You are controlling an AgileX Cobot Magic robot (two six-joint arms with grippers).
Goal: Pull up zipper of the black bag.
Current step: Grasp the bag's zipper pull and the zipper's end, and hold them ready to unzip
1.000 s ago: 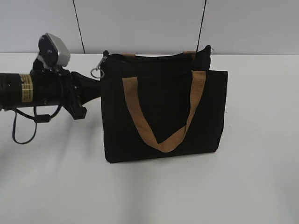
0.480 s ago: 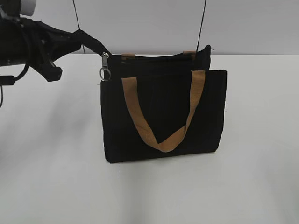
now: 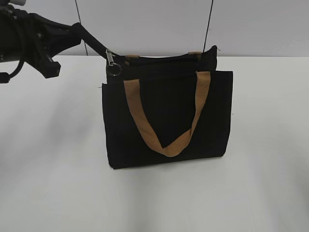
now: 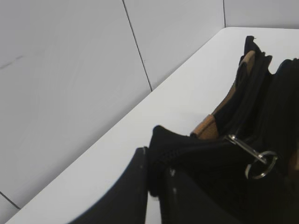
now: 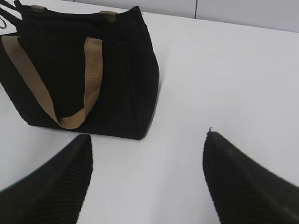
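The left gripper (image 4: 156,182) is clamped on the black fabric tail at the end of the zip track, at the upper left corner of the black bag (image 3: 166,116), which stands upright on the white table (image 3: 53,183). The zipper (image 3: 112,62) hangs well away from the fingertips, ring pull dangling. The right gripper (image 5: 147,177) hovers spread apart, well clear of the bag. Risk: fabric slipping from the grip, or the bag tipping under tension. No legible writing or brand is visible.
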